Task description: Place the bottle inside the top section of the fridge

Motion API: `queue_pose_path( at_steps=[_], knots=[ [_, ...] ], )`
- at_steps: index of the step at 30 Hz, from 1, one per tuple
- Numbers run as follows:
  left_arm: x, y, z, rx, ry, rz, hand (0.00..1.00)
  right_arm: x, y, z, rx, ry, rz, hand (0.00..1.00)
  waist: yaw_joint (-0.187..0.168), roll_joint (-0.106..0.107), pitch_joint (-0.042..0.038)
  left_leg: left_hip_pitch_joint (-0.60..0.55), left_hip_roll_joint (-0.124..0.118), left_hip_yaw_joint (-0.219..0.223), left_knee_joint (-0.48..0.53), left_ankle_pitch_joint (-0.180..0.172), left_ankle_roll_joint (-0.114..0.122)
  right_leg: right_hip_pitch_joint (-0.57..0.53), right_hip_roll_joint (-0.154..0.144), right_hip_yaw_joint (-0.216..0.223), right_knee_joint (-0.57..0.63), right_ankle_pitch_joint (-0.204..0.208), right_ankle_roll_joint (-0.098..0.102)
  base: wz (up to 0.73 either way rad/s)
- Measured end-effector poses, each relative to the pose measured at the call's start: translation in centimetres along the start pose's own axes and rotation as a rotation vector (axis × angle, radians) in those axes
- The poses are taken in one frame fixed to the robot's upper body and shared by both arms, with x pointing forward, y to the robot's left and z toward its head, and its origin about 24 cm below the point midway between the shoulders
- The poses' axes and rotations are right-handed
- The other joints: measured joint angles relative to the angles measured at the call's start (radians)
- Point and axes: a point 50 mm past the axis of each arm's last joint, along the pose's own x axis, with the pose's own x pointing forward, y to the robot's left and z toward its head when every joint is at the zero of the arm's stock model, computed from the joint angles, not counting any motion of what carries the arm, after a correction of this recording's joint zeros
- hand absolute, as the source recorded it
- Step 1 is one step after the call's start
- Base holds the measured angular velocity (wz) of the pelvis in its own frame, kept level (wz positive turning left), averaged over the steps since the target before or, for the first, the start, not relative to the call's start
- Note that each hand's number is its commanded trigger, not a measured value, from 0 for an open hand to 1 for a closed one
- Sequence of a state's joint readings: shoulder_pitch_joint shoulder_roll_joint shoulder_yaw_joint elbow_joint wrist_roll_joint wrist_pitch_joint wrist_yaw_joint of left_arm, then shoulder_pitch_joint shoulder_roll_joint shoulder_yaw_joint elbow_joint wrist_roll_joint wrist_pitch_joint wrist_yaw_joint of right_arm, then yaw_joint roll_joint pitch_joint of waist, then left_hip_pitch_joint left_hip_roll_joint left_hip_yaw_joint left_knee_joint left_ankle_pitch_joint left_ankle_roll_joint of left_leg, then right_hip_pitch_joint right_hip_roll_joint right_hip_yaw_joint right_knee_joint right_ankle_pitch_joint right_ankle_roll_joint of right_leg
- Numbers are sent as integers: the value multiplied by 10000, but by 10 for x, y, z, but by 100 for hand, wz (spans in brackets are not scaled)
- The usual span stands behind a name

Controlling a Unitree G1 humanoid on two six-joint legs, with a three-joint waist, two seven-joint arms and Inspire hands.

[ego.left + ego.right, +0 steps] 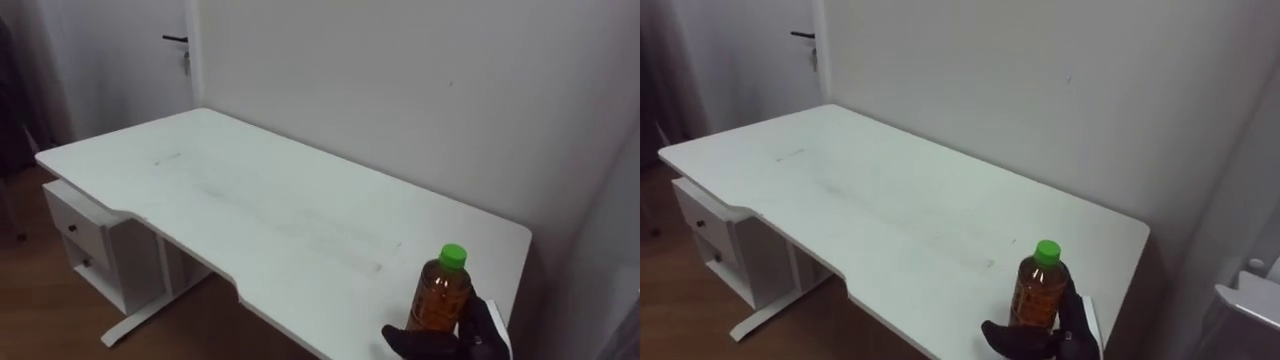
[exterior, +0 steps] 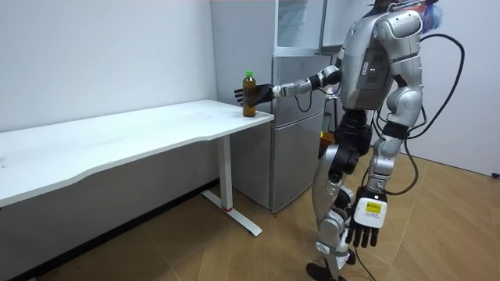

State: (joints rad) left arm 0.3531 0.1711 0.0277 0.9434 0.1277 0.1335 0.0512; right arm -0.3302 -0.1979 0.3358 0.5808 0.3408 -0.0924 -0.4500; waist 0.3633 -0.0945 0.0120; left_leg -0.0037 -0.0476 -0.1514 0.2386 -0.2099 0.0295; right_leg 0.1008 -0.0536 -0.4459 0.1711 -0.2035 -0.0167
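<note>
The robot stands beside a grey fridge point(image 2: 300, 117) at the end of a long white table point(image 1: 250, 200), its right arm stretched out to the table's near right corner. There the right hand point(image 1: 450, 342) has dark fingers and thumb open beside the lower half of the bottle point(image 1: 442, 290). The bottle, amber with a green cap, is upright close to the front edge and the right-hand end of the table. In the room view its base looks level with the tabletop, and it appears to be not yet gripped or lifted. The left hand point(image 2: 364, 226) hangs by the robot's thigh with relaxed fingers, holding nothing. The rest of the tabletop is bare, and a white drawer unit point(image 1: 85, 235) stands under its far left end. The step in hand appears to be the pick-up, which puts the task in its early part, with the carry and the placing to come. The next move would call for closing the right hand on the bottle, then a straight lift clear of the table edge, with the bottle kept upright. The robot would then turn toward the fridge, which stands just past that end of the table, and raise the bottle to the upper compartment point(image 2: 300, 23). From here it cannot be told whether the upper door is open. If it is shut, the free left hand would have to open it.
</note>
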Motion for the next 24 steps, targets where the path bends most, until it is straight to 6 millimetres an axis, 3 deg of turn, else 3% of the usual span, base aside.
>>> queue_pose_path(
  at_steps=[8, 16, 24],
  knots=[
    [0, 3, 5, 12, -228, 118, 0, 0, -1, -1, -58, 55, -316, 0, -19, -143, 12, -201, -4, 29, 24, 7, 11, -118, -29, -192, 9, -11, 26, 6],
    [-1, 1, 1, 69, -176, 51, 0, 1, -5, -4, 417, 388, -690, 0, -13, -185, 73, -553, 0, 58, 209, 5, 10, -420, -72, -273, 190, -6, 26, 2],
    [-1, 0, 3, -156, -296, 18, 0, 7, -8, 2, 1310, 493, -1288, 0, -24, -48, 170, -942, -22, -20, 521, 10, 22, -685, -115, -382, 341, 28, -8, 3]
  ],
)
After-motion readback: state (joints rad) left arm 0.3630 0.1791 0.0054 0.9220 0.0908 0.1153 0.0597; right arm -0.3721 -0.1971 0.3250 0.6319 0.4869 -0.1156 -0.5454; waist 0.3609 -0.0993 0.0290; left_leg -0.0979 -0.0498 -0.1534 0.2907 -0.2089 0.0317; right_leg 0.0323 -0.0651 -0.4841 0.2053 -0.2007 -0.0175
